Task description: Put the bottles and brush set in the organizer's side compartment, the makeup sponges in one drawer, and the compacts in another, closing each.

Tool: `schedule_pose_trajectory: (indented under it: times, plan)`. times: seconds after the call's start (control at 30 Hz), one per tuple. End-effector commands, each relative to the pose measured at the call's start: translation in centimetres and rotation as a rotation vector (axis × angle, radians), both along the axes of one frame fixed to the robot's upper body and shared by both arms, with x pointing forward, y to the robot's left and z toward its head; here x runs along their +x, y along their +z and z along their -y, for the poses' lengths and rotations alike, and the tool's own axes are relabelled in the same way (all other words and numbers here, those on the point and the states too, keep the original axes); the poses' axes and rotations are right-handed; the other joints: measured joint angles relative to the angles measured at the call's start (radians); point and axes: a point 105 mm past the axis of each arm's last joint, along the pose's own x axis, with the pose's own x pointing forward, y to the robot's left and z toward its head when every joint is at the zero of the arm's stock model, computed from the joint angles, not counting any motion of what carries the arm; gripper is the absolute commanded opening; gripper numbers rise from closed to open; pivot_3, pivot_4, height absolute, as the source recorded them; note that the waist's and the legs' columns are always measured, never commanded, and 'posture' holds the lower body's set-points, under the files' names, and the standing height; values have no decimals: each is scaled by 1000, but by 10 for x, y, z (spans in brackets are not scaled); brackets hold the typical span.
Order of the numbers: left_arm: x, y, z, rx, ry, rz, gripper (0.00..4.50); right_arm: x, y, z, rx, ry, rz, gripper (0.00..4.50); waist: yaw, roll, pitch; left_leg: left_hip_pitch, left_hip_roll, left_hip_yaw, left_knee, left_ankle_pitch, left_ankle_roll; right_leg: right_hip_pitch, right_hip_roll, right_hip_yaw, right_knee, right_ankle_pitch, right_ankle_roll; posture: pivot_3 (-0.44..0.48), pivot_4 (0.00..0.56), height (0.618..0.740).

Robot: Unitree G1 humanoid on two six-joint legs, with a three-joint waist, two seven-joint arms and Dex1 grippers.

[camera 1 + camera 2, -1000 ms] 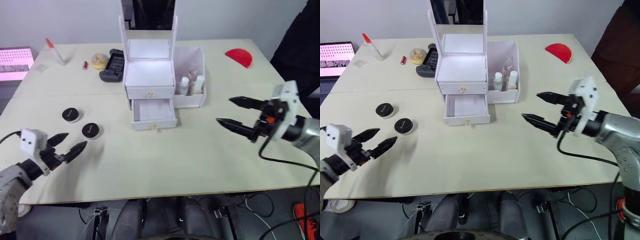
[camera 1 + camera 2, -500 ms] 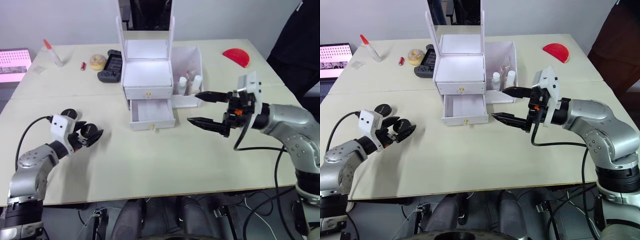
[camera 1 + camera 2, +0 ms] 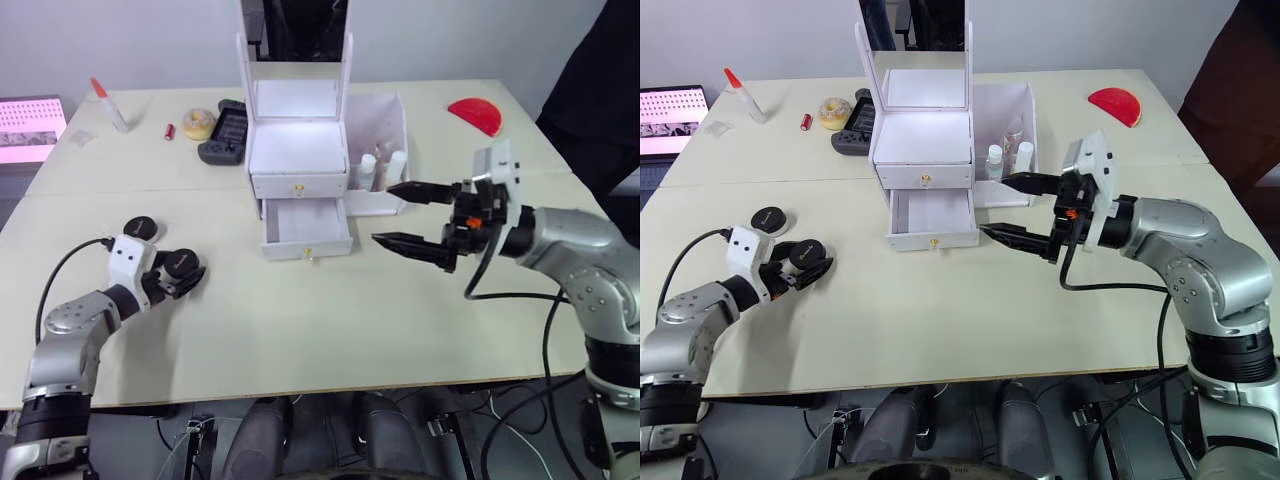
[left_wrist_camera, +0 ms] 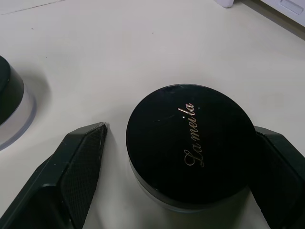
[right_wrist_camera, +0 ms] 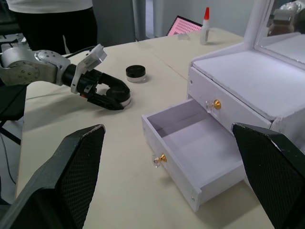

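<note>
The white organizer (image 3: 298, 150) stands mid-table with its lower drawer (image 3: 305, 225) pulled out and empty and its upper drawer shut. Two bottles (image 3: 383, 168) stand in the side compartment (image 3: 388, 110); the brush set cannot be made out. Two black-lidded compacts lie at the left. My left gripper (image 3: 185, 275) is open with its fingers on either side of the nearer compact (image 4: 190, 143); one finger stands a little apart from it. The other compact (image 3: 140, 229) lies just behind. My right gripper (image 3: 382, 214) hovers open, right of the open drawer. The makeup sponges are out of view.
Behind the organizer's left lie a black gadget (image 3: 225, 130), a yellowish roll (image 3: 200, 122), a small red item (image 3: 170, 130) and a red-capped glue bottle (image 3: 108, 105). A red half-round object (image 3: 477, 113) sits at the far right. A person in dark clothes (image 3: 600, 90) stands at the right.
My left gripper moved a short way right and down to the nearer compact and now straddles it. My right gripper swung left toward the open drawer.
</note>
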Motion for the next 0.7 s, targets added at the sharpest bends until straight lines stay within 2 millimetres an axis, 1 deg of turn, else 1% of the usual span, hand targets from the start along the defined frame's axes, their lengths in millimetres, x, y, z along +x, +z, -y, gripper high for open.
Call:
schedule_pose_trajectory:
  times: [0.03, 0.27, 0.37, 0.57, 0.7]
  plan:
    - [2, 6, -1, 14, -11, 16, 4364, -4, 13, 2, 11, -3, 62, 4500, -1, 0, 0, 0, 0, 0, 0, 0, 0, 0, 0, 0, 0, 0, 0, 0, 150, 737]
    - [-6, 11, 7, -51, -76, 7, 4364, -3, 12, 2, 11, -12, 62, 4500, -1, 0, 0, 0, 0, 0, 0, 0, 0, 0, 0, 0, 0, 0, 0, 0, 150, 737]
    - [-8, 8, 6, -53, -85, -23, 4364, -2, 13, 1, 13, -15, 69, 4500, -1, 0, 0, 0, 0, -2, 0, 0, 0, 0, 0, 0, 0, 0, 0, 0, 150, 737]
    - [-5, 6, 1, -40, -56, -30, 4364, -4, 14, 1, 13, -25, 74, 4500, -1, 0, 0, 0, 0, -2, 0, 0, 0, 0, 0, 0, 0, 0, 0, 0, 150, 737]
    - [-2, 7, 2, -46, -63, -28, 4364, -5, 13, 2, 15, -37, 71, 4500, 0, 0, 0, 0, 0, -2, 0, 0, 0, 0, 0, 0, 0, 0, 0, 0, 150, 737]
